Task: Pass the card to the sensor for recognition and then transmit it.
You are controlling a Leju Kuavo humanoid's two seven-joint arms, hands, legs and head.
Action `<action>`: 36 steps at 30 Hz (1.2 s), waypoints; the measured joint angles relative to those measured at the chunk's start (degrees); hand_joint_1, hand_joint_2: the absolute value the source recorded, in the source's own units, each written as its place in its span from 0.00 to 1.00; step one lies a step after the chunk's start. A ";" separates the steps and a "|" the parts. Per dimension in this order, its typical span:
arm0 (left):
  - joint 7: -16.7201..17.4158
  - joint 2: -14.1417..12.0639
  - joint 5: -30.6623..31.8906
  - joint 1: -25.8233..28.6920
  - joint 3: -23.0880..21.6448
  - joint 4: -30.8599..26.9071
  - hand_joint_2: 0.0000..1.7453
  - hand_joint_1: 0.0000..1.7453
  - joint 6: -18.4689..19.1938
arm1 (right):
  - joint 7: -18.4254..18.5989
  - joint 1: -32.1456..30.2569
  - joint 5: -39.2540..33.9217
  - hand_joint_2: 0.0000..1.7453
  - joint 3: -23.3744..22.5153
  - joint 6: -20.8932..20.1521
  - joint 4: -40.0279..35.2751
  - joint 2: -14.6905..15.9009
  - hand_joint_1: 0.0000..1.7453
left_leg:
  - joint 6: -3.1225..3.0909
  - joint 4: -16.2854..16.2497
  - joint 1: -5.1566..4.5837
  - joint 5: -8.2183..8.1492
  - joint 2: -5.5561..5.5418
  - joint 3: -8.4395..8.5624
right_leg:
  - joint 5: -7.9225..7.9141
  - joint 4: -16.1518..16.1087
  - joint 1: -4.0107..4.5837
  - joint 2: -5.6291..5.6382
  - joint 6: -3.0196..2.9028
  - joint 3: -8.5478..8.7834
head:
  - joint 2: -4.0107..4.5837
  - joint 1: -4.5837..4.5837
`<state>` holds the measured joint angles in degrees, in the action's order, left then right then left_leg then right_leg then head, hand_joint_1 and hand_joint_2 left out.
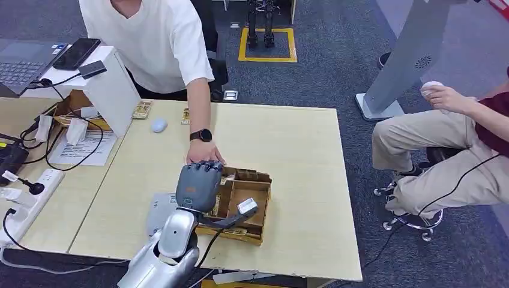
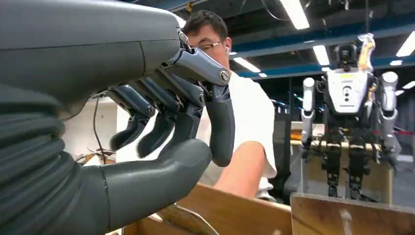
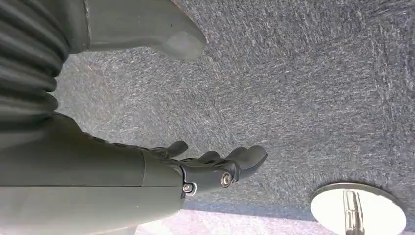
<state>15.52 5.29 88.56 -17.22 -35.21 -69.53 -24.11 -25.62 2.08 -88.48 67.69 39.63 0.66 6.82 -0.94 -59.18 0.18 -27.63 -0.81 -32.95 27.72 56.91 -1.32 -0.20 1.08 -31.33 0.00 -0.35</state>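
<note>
From the head view, the left hand (image 1: 198, 186) hangs over the near-left part of the cardboard tray (image 1: 252, 231) on the table (image 1: 300, 156), and a person's hand (image 1: 203, 153) rests at the tray's far-left corner, touching or nearly touching the robot's fingertips. I cannot pick out the card here; the hand hides that part of the tray, so the card is probably under it or still inside. A grey pad (image 1: 157, 210) just left of the tray may be the sensor (a guess).

From the left wrist view, the left hand's fingers (image 2: 220, 122) curl closed, the index fingertip meeting the thumb (image 2: 166, 166), with nothing seen between them, just above the tray wall (image 2: 230, 213). To grip well, open, lower straight down and close only once the card's edge sits between thumb and fingers, clear of the person's hand.

From the right wrist view, the right hand (image 3: 205, 169) hangs over carpet (image 3: 303, 83), fingers loosely extended, holding nothing.
</note>
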 joint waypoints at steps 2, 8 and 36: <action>-0.46 0.02 -0.04 0.03 0.00 0.22 1.00 0.00 0.33 | 0.00 0.02 -0.02 1.00 0.00 0.00 0.00 -0.04 0.00 | 0.00 0.00 0.00 0.00 0.00 0.00 | 0.00 0.00 0.00 0.00 0.00 0.00 | 0.00 0.00; -0.48 0.00 -0.02 0.34 0.00 0.72 1.00 0.00 0.09 | 0.00 0.10 -0.09 1.00 0.11 0.00 -0.02 -0.17 0.00 | 0.00 0.00 0.00 0.00 0.00 0.00 | 0.00 0.00 0.00 0.00 0.00 0.00 | 0.00 0.00; 0.90 0.00 0.00 2.22 2.62 -0.13 1.00 0.00 -9.09 | 0.00 0.24 0.11 1.00 0.22 0.00 -0.02 -0.35 0.00 | -0.02 0.00 0.00 0.02 -0.01 0.00 | 0.00 0.00 0.00 -0.02 0.00 0.01 | 0.00 0.00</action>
<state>16.41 5.29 88.56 -15.00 -32.59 -69.66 -33.20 -25.62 2.32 -88.37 67.91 39.63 0.63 6.47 -0.96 -59.18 0.18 -27.61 -0.83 -32.95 27.72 56.91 -1.32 -0.22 1.08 -31.32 0.00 -0.35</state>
